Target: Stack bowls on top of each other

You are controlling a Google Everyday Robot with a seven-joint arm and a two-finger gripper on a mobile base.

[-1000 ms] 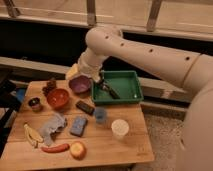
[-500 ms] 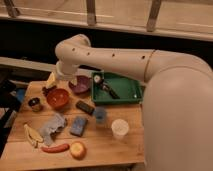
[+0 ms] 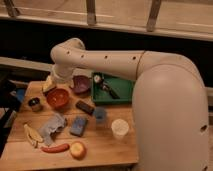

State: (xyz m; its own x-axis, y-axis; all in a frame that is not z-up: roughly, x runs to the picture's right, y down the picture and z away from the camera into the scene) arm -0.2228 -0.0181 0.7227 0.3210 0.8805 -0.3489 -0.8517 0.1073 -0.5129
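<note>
Camera view shows my gripper (image 3: 50,85) high over the back left of the table (image 3: 107,150), just behind the red-orange bowl (image 3: 58,98) and left of the dark purple bowl (image 3: 81,84). The bowls sit side by side, unstacked, so I judge I am here to lift one. My grip is open.

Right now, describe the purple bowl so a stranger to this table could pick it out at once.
Find the green tray at the back of the wooden table. Just beyond its left edge sits the dark purple bowl, with the robot's hand raised well above the table on the bowl's left. The red-orange bowl, further left and nearer the front, is the only other bowl.
</note>
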